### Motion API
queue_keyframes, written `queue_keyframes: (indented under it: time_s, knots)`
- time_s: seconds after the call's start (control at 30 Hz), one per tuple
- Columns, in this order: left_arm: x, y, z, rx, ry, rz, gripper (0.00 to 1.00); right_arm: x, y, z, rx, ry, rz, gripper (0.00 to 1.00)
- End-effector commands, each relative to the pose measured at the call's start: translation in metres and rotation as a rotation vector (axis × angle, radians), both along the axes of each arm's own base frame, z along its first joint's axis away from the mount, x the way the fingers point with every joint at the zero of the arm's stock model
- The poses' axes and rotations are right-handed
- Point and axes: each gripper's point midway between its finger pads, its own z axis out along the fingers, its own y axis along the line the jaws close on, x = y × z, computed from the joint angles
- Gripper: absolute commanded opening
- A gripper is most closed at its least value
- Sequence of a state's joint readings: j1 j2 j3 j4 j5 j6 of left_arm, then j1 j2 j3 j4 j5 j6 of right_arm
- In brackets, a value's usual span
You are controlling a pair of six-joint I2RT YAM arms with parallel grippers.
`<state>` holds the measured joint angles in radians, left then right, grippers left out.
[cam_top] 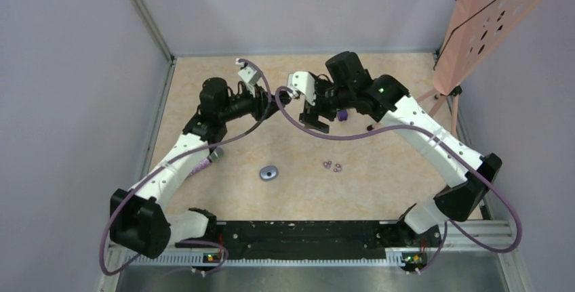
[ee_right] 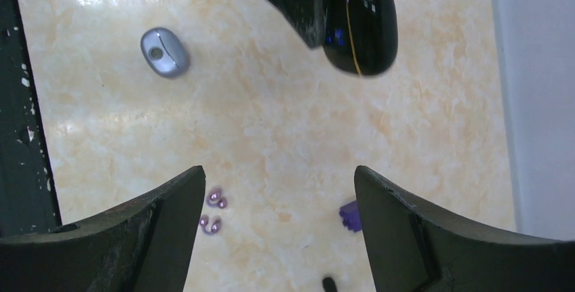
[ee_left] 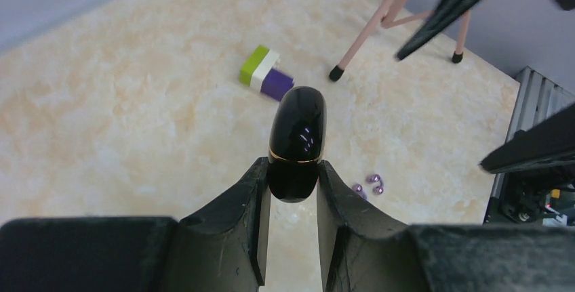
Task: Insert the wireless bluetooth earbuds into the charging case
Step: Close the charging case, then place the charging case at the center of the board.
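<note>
Where the left arm stretches out over mid-counter, the left fingers [ee_left: 249,200] are pinching the charging case [ee_left: 296,133], a glossy black oval with a thin gold seam. The grip is on its near end, one finger pressed to each side. Most of the body juts past the tips, aloft over the counter [ee_left: 122,109]. A grey-blue oval piece [cam_top: 269,172] lies flat on the counter, base-side of both pairs of fingers and well apart from them. The right fingers [ee_right: 166,221] are spread wide with nothing between them, hanging just beside the left pair. From the right wrist, the case shows beyond their tips, toward the finger at the right of that view. The earbuds [ee_right: 213,212] lie on the counter as a tight cluster of tiny purple bead-like pieces. They sit just inside the right finger at the left of that view, and in the left wrist view just off the tip of the finger at the right. No all-black piece can be picked out. A green, white and purple block [ee_left: 266,73] lies beyond the case's far end. A pink perforated panel on thin legs [cam_top: 488,21] stands farthest right, well apart from all the fingers.
</note>
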<state>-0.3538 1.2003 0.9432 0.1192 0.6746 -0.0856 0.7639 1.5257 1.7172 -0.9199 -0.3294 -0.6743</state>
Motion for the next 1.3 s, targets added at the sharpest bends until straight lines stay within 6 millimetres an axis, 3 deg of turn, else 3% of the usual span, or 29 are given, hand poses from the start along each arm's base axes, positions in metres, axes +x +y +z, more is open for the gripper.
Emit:
queue_keyframes:
  time_s: [0.0,0.1,0.2,0.33,0.47,0.5,0.6,0.67,0.7,0.73,0.93,1.07,1.13,1.2,1.27]
  knots:
    - [0.025,0.02,-0.072,0.008,0.358,0.178,0.0,0.012,-0.027,-0.01,0.054,0.047,-0.186,0.79]
    - [0.033,0.033,-0.126,0.015,0.64,0.219,0.0,0.007,-0.04,-0.034,0.026,0.064,-0.22,0.79]
    - [0.046,0.046,-0.16,0.001,0.815,0.265,0.0,0.006,-0.049,-0.052,0.005,0.057,-0.242,0.79]
    - [0.057,0.068,-0.197,0.0,0.918,0.352,0.0,0.007,-0.052,-0.076,-0.028,0.071,-0.251,0.79]
    - [0.053,0.07,-0.215,0.015,0.983,0.358,0.0,0.011,-0.044,-0.086,-0.018,0.094,-0.235,0.78]
    - [0.051,0.071,-0.219,0.017,0.998,0.366,0.02,0.012,-0.04,-0.089,-0.011,0.093,-0.22,0.78]
    - [0.052,0.081,-0.228,0.05,1.009,0.45,0.26,0.013,-0.028,-0.103,0.002,0.101,-0.155,0.78]
    - [0.055,0.091,-0.226,0.088,0.989,0.505,0.37,0.011,-0.015,-0.115,0.015,0.126,-0.078,0.77]
    - [0.057,0.097,-0.223,0.111,0.969,0.534,0.53,0.008,-0.006,-0.12,0.027,0.144,-0.026,0.77]
    - [0.058,0.103,-0.217,0.132,0.95,0.562,0.57,0.007,0.002,-0.125,0.043,0.161,0.017,0.76]
    - [0.06,0.137,-0.156,0.143,0.869,0.663,0.66,-0.003,0.052,-0.167,0.076,0.243,0.262,0.75]
    - [0.063,0.175,-0.109,0.074,0.812,0.795,0.68,-0.013,0.076,-0.184,0.062,0.151,0.415,0.78]
    - [0.062,0.199,-0.093,-0.015,0.816,0.868,0.7,-0.013,0.089,-0.189,0.08,0.129,0.425,0.79]
    - [0.057,0.21,-0.082,-0.102,0.849,0.894,0.77,-0.018,0.099,-0.196,0.084,0.136,0.436,0.8]
    - [0.051,0.215,-0.076,-0.158,0.88,0.895,0.78,-0.025,0.107,-0.204,0.092,0.132,0.447,0.8]
